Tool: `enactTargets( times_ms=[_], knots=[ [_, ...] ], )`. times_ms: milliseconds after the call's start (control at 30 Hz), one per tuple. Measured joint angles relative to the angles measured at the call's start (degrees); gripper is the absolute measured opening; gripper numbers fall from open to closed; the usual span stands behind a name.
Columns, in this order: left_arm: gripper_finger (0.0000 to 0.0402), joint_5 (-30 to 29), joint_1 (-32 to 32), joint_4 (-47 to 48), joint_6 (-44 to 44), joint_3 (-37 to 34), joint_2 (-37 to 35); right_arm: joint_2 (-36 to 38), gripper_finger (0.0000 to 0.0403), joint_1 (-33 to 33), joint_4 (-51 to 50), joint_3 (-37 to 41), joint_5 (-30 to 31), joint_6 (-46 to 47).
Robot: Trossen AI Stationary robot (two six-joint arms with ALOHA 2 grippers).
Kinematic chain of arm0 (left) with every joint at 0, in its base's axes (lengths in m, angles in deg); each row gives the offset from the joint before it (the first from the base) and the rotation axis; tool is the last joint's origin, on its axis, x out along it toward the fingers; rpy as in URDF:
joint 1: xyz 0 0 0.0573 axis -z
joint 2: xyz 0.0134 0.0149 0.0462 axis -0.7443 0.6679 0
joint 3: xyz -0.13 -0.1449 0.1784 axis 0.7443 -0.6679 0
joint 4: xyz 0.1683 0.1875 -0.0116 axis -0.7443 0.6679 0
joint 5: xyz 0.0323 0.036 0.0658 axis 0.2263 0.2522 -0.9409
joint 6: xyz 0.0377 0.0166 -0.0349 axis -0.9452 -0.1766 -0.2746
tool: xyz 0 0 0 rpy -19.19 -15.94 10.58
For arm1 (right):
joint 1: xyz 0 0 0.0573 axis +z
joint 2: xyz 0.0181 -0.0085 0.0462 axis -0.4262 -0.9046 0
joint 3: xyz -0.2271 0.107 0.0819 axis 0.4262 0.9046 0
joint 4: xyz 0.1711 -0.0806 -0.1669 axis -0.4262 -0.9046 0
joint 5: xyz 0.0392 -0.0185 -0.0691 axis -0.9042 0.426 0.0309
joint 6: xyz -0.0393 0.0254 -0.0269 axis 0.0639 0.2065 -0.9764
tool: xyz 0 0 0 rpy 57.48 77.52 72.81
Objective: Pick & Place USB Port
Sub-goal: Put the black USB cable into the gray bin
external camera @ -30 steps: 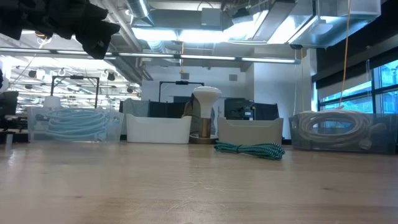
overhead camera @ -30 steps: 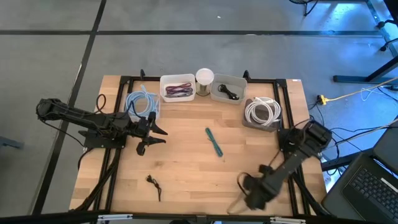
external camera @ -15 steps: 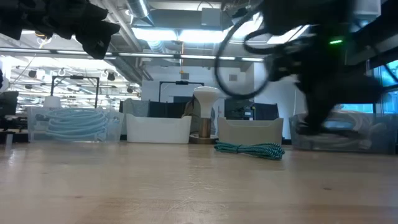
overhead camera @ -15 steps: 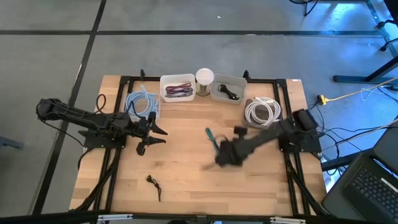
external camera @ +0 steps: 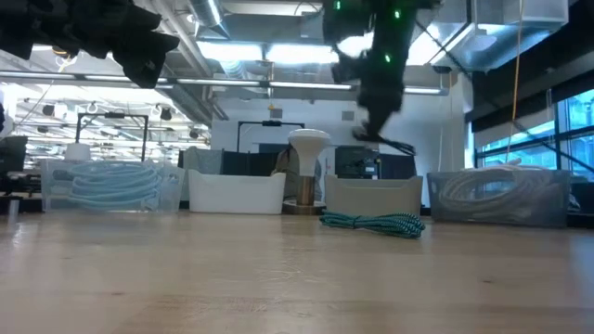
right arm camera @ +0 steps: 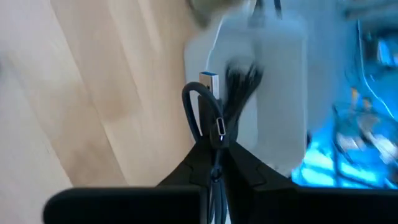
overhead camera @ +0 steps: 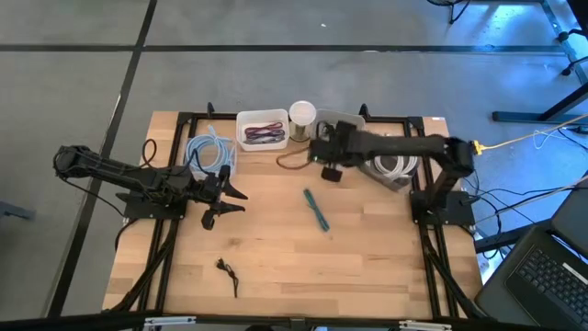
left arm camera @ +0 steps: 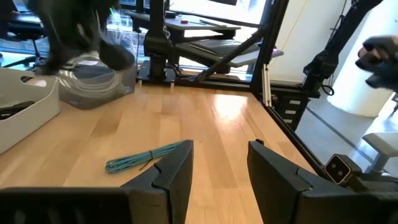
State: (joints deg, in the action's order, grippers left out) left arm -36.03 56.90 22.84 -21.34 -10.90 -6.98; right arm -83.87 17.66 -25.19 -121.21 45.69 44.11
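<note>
My right gripper [overhead camera: 328, 158] reaches in from the right to the table's far edge. It is raised above the grey bin [overhead camera: 347, 124] and shut on a black USB cable [right arm camera: 214, 118]. The cable's silver plug [right arm camera: 209, 81] sticks out past the fingertips, and a loop of cable [overhead camera: 289, 162] trails toward the table's left. In the low view the right gripper [external camera: 376, 116] is high above the bins. My left gripper [overhead camera: 226, 194] hovers open over the table's left half, touching nothing. A teal cable [overhead camera: 316, 210] lies in the middle of the table. My right gripper pinches the bundled black cable [right arm camera: 216, 144] between its two shut fingers. A loop [right arm camera: 194, 106] and the silver plug end stick out beyond the fingertips. The cable is lifted clear of the table and sits above the grey bin [right arm camera: 273, 74].
Along the far edge stand a bin of blue cable [overhead camera: 209, 152], a white bin of purple cables [overhead camera: 263, 130], a white round lamp-like object [overhead camera: 302, 115] and a bin of white cable [overhead camera: 388, 167]. A small black cable [overhead camera: 227, 272] lies near the front left.
My right arm has swung fast from the table's near right corner, across the middle, to the far edge above the grey bin. It has carried the black cable along, lifted clear. The left arm has kept still.
</note>
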Motion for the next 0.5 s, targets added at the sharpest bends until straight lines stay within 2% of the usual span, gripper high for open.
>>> enactTargets(
  times_ms=[200, 367, 500],
  knots=[
    [0.0143, 0.00, 0.01, 0.07, 0.00, 0.00, 0.00, 4.05, 0.0018, -6.74, 9.56, -3.02, -5.80, -8.39],
    [0.0143, 0.00, 0.01, 0.08, 0.00, 0.00, -0.01, 3.85, 0.0018, -12.16, 16.84, -2.76, -11.19, -11.52],
    [0.0143, 0.00, 0.00, 0.09, 0.00, 0.00, 0.00, 2.07, 0.0018, -16.24, 18.41, -2.66, -12.36, -12.77]
  ],
)
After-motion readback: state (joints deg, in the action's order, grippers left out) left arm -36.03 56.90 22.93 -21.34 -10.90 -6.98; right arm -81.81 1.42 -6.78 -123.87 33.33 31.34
